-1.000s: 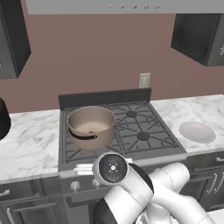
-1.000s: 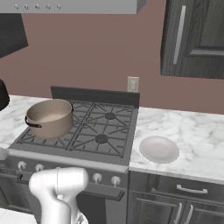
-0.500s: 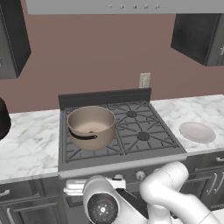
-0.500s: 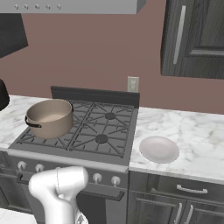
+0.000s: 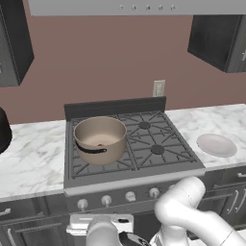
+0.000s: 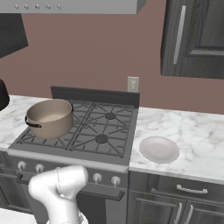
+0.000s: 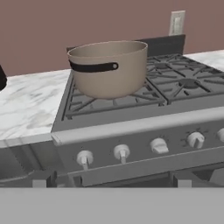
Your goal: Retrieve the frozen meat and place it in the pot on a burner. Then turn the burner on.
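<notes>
Red meat (image 5: 100,143) inside pot (image 5: 100,140)

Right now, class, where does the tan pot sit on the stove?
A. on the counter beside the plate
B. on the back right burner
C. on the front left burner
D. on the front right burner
C: the pot rests on the stove grate at its front left corner.

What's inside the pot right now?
In the left base view, a small red-pink bit, likely the frozen meat, lies on the pot floor. The near wall hides the rest of the bottom.
</notes>
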